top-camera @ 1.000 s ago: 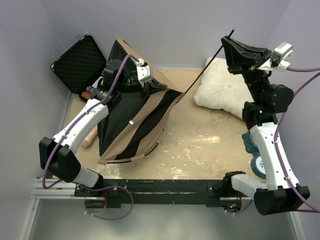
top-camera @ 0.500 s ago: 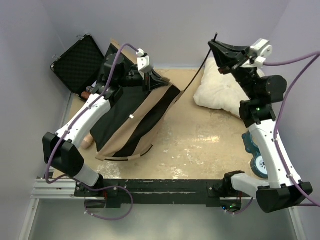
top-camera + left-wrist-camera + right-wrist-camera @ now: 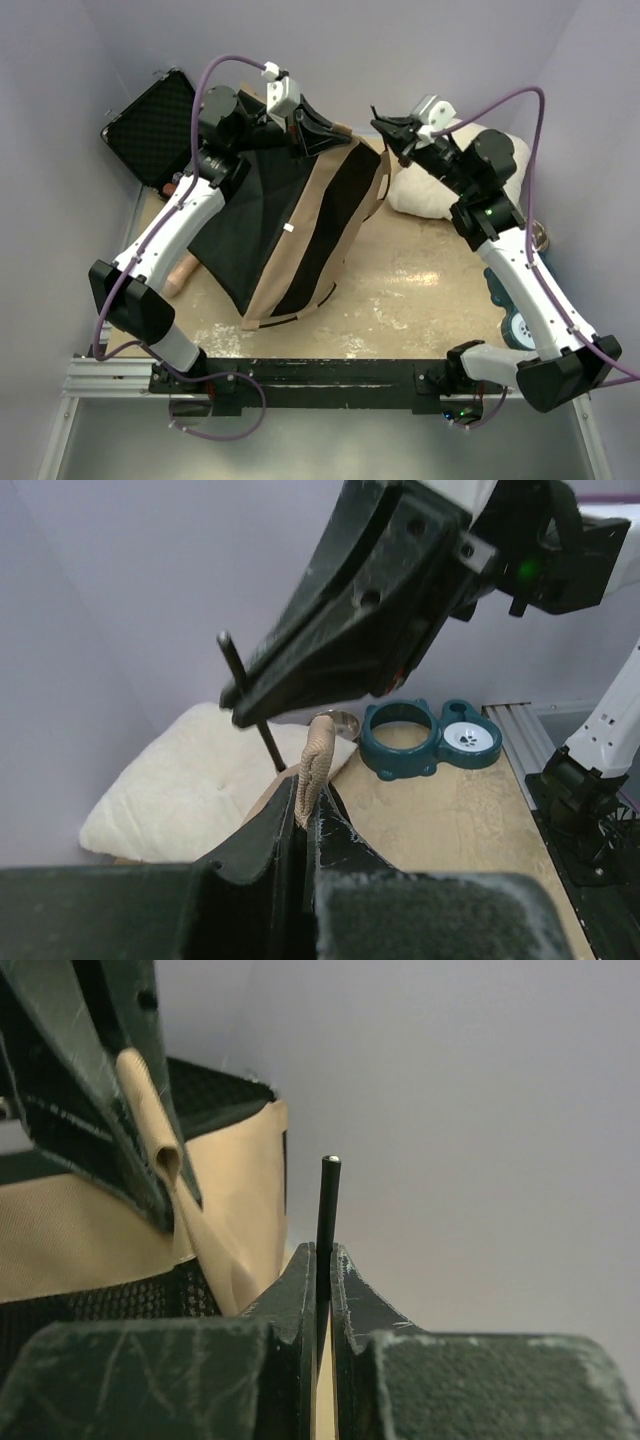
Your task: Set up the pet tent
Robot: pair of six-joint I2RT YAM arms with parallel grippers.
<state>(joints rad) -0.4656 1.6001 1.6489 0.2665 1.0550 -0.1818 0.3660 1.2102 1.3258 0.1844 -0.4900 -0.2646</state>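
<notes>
The pet tent, tan fabric with black panels, stands bunched at centre left, lifted at its far corner. My left gripper is shut on a tan strap at that corner. My right gripper is shut on the end of a thin black pole, whose tip sticks out just past the fingertips. The two grippers are close together, tip to tip, above the tent's top edge. In the right wrist view the left gripper with its pinched strap is just left of the pole. Most of the pole is hidden.
An open black foam-lined case leans in the far left corner. A white fluffy cushion lies far right, under the right arm. A teal double pet bowl sits at the right edge. A tan cylinder lies left of the tent.
My right arm swung left and down, bringing the pole end up to the left gripper. My left gripper lifted the tent corner higher, and the fabric spread out wider.
</notes>
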